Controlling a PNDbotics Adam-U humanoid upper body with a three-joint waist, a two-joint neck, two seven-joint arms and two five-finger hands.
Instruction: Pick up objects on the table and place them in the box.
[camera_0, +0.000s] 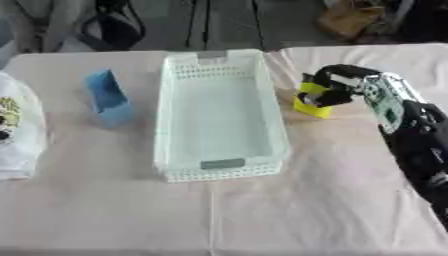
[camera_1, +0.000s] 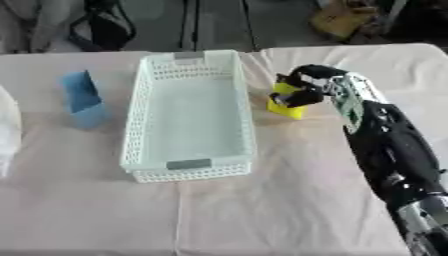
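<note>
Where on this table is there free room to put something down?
The near cloth in front of the basket is bare, edge to edge. The basket itself holds nothing. There is a bare strip between it and the blue object. It is crowded right of the basket, where the right hand curls round the yellow object.

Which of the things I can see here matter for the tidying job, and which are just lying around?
Part of the job:
- white perforated plastic basket
- yellow block, with the right hand curled round it
- blue box-shaped object

Just lying about:
- white printed cloth at the table's left edge
- black bag beyond the table
</note>
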